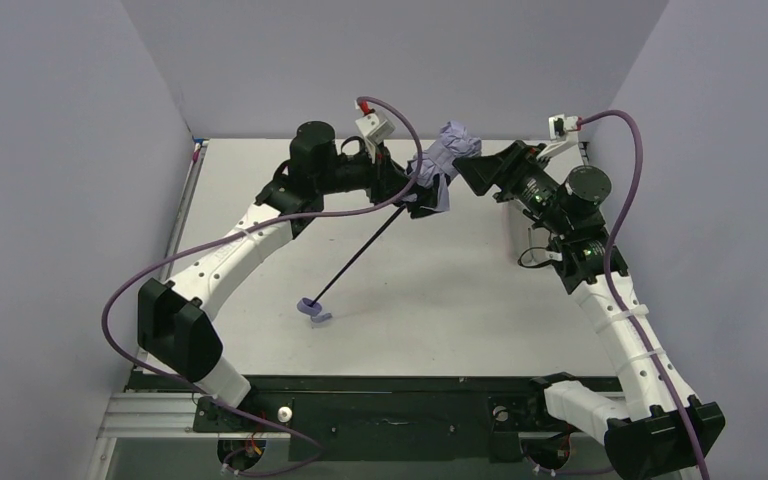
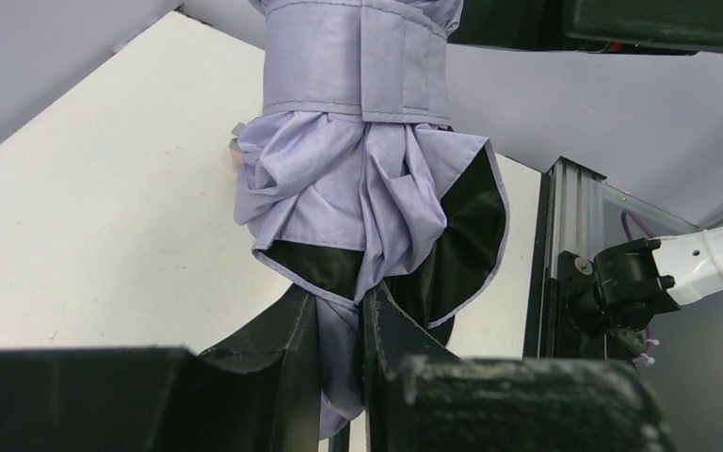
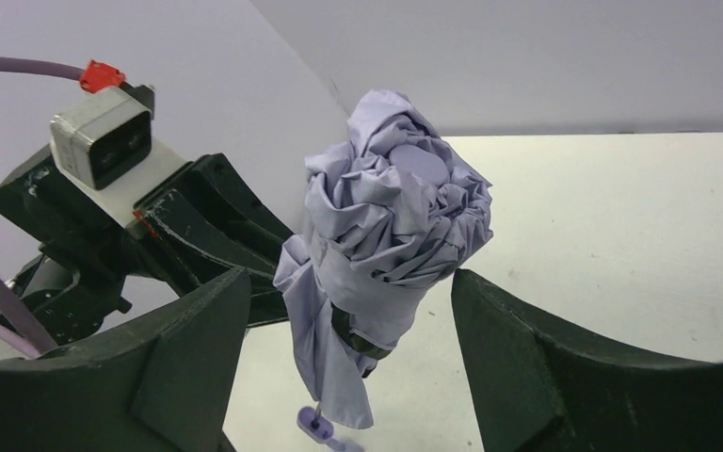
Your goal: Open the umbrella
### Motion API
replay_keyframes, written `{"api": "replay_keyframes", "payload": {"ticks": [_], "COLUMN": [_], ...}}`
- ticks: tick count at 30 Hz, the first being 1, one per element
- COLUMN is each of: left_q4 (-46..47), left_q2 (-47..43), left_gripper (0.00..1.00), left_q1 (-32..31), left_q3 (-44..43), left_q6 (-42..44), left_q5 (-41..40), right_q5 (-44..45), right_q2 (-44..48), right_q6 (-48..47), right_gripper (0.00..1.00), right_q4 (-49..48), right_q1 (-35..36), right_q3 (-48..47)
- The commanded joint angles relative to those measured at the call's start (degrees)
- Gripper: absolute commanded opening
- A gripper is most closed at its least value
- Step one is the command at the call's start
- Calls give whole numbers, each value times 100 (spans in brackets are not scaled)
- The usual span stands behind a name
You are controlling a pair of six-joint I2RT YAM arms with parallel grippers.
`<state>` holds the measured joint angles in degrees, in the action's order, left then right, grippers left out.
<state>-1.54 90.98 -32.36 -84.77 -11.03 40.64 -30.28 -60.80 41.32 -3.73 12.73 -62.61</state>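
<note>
Presently the left gripper (image 2: 340, 315) is clamping the umbrella (image 1: 448, 148) by loose fabric (image 2: 339, 363) just under its banded canopy (image 3: 395, 212), while the right gripper (image 3: 348, 287) is gaping empty around that canopy, so pulling is risking slippage or tearing.

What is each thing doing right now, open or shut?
Lilac fabric compact umbrella: closed, fabric bunched, band wrapped around it, thin black shaft pulled out long.
Left black two-finger gripper: shut on the umbrella's fabric.
Right black two-finger gripper: open, fingers either side of the umbrella.
</note>
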Motion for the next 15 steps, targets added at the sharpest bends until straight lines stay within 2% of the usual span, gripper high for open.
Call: {"api": "replay_keyframes", "payload": {"ticks": [1,6,10,12,14,15], "left_q4": [405,353,386,437,509,507], "left_q2": [-440,-563,-555,-518,-492,-487], "left_gripper": [0,0,0,0,0,0], "left_q1": [-120,-220,-230,-261,-295,-305], "left_q3": [-111,-26,-70,-115,-138,-146], "left_q6": [369,637,476,339,254,258], "left_q5": [130,582,814,863,884,886], "right_q5": [-33,51,-133,-244,-336,-364], "right_q2": [39,-41,-87,-117,-150,-149], "right_q6": [-185,4,188,429,590,643], "right_gripper": [73,82,83,79,66,54], "right_q4": [149,97,-153,-448,-655,-724], "right_q1": [-18,-25,-30,-20,-17,-17], "right_q3": [-176,-125,-76,8,73,91]}}
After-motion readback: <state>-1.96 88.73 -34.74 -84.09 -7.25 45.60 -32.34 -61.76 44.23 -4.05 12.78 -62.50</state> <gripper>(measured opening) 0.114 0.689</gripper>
